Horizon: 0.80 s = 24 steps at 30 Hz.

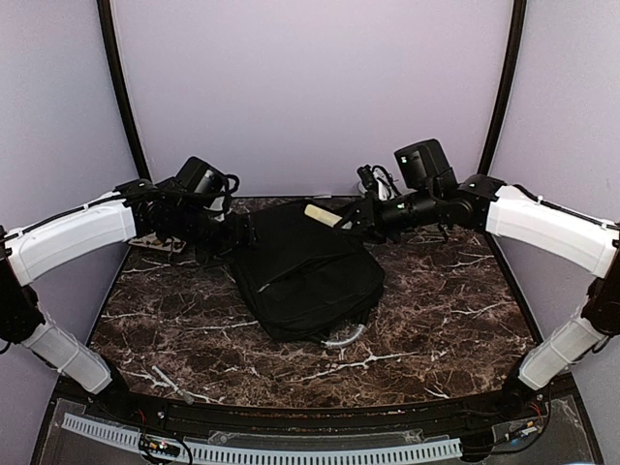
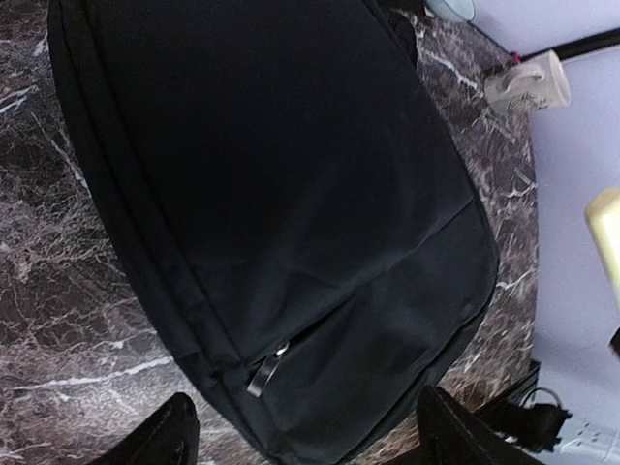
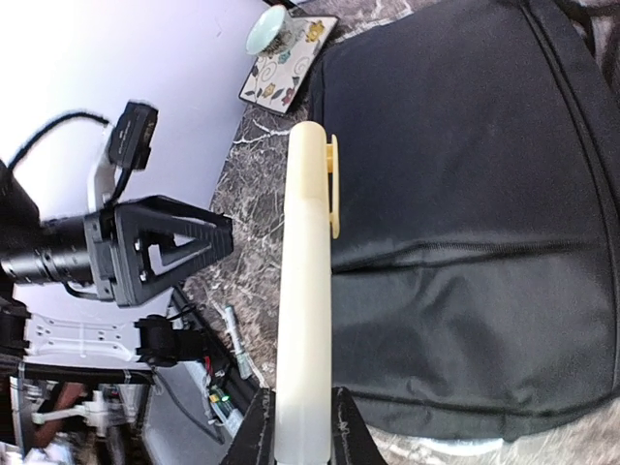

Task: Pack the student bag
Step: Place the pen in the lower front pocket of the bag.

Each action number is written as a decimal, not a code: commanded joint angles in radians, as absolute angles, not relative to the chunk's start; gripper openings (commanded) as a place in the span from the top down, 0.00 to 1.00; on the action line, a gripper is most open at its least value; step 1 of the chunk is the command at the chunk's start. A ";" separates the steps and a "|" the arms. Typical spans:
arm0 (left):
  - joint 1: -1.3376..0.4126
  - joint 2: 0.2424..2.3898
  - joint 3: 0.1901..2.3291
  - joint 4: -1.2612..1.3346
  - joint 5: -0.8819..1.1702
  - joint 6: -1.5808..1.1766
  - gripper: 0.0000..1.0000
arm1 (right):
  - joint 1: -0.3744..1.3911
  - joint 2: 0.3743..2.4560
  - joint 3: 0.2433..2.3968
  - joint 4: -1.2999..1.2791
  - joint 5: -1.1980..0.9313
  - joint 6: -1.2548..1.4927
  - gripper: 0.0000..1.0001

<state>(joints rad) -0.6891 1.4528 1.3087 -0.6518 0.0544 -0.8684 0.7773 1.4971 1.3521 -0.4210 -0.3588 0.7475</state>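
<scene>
The black student bag [image 1: 305, 271] lies flat in the middle of the marble table, its grey handle [image 1: 344, 339] at the near edge. My left gripper [image 1: 232, 237] is open and empty above the bag's far left corner; in the left wrist view its fingers [image 2: 160, 438] are well above that end of the bag [image 2: 271, 194], near a zipper pull [image 2: 263, 373]. My right gripper [image 1: 354, 221] is shut on a cream pen-like tube with a clip [image 3: 308, 291] and holds it in the air over the bag's far edge [image 3: 465, 223]. The tube also shows in the top view [image 1: 323, 215].
A patterned tile [image 3: 286, 63] with a teal cup [image 3: 269, 29] lies at the back left, under the left arm. A white mug [image 2: 531, 85] stands at the back by the wall. A thin pen [image 1: 165, 380] lies at the table's near left.
</scene>
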 commanded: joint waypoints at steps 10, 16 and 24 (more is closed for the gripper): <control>-0.759 1.320 1.020 -0.551 0.163 -0.653 0.21 | 0.718 1.447 1.113 -0.424 -0.675 1.030 1.00; -0.775 1.357 0.953 -0.465 0.231 -0.678 0.26 | 0.682 1.528 1.100 -0.344 -0.727 1.097 1.00; -0.775 1.377 0.890 -0.347 0.299 -0.666 0.27 | 0.630 1.666 1.161 -0.235 -0.722 1.162 1.00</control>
